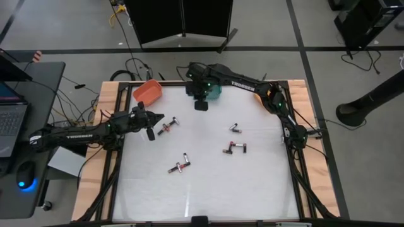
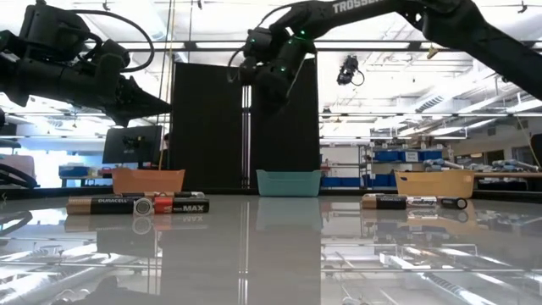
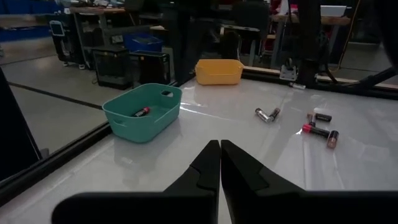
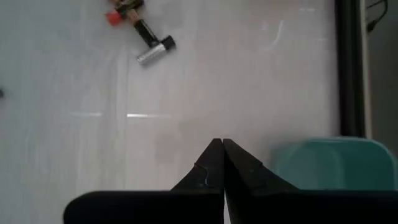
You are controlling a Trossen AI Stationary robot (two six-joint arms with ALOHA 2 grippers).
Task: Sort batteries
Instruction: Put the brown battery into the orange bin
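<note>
1. The right claw (image 1: 201, 105) sits at the upper centre of the high view, just beside the teal bin (image 1: 214, 91), and above the table (image 1: 208, 189). In the right wrist view its fingers (image 4: 208, 168) meet tip to tip with nothing between them: closed and empty.
2. The left claw (image 1: 151, 133) is at the left of the high view, near the cluster of batteries (image 1: 167, 126) to its right. In the left wrist view its fingers (image 3: 208, 165) are pressed together, closed on nothing.
3. The batteries lie scattered on the table in the high view: the cluster beside the left claw, a pair right of centre (image 1: 235, 128), a cluster below that (image 1: 235, 149), and a group lower and left of centre (image 1: 180, 166).
4. One battery (image 3: 140, 112) lies inside the teal bin, seen in the left wrist view.
5. An orange bin (image 1: 148, 93) stands at the table's upper left in the high view; a yellow bin (image 3: 219, 71) shows at the top centre of the left wrist view.
</note>
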